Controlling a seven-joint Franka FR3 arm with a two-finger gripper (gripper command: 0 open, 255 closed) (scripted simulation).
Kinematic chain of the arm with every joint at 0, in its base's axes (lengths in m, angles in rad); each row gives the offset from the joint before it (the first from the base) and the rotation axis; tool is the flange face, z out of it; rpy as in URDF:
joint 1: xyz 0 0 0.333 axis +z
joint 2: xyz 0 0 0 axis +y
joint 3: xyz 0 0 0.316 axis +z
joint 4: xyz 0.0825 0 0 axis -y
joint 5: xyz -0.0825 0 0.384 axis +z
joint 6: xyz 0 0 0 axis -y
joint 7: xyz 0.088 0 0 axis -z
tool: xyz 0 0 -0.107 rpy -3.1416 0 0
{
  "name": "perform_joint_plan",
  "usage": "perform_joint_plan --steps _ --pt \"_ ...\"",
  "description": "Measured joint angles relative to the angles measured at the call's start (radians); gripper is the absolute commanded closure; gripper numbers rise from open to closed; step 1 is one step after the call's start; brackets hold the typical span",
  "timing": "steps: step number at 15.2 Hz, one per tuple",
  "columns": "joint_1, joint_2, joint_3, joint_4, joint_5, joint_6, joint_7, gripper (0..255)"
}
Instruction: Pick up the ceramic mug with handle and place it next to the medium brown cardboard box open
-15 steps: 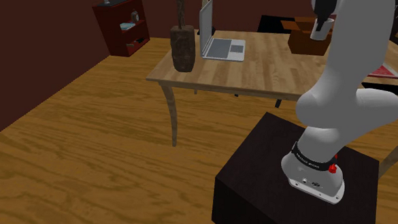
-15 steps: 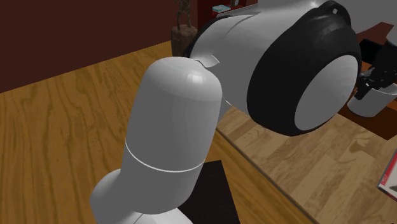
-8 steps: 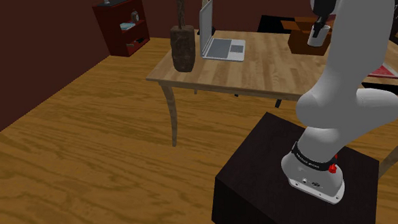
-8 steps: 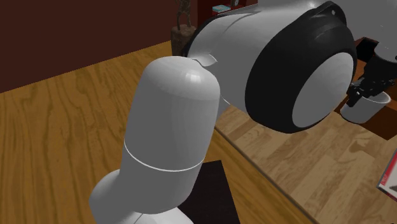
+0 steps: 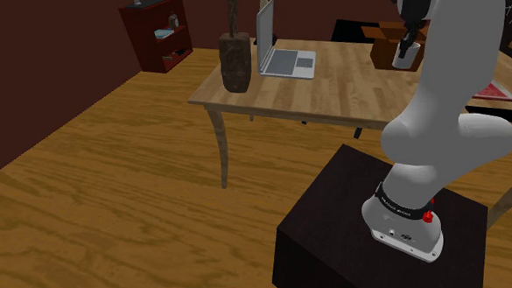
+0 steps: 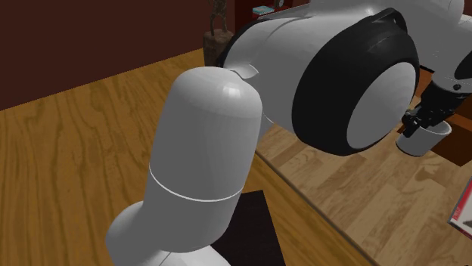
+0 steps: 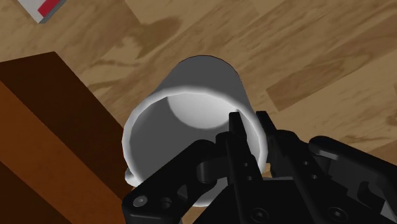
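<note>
A white mug (image 7: 197, 95) hangs upright close over the wooden table (image 7: 318, 57), its open mouth towards the hand. My gripper (image 7: 249, 124) is shut on the mug's rim, one finger inside the wall and one outside. The brown cardboard box (image 7: 44, 127) stands right beside the mug. In the shoulder view the mug (image 5: 404, 56) hangs under the gripper (image 5: 408, 44), in front of the box (image 5: 384, 45) at the table's far side. In the second exterior view the mug (image 6: 422, 140) and the gripper (image 6: 414, 125) show past the arm's big joint. The mug's handle is mostly hidden.
On the table (image 5: 331, 97) stand an open laptop (image 5: 282, 52) and a dark carved figure (image 5: 236, 61). A red book (image 5: 496, 92) lies at the shoulder view's right edge. A red shelf (image 5: 158, 33) stands by the wall. The arm's black stand (image 5: 354, 240) sits before the table.
The gripper has carried the mug down and a little to the shoulder view's left, closer to the table top beside the box. The grip has stayed shut.
</note>
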Motion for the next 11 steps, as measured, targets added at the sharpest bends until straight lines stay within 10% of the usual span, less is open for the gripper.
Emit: perform_joint_plan --steps 11 --pt "0.002 0.04 0.016 -0.088 0.024 0.123 -0.011 255"
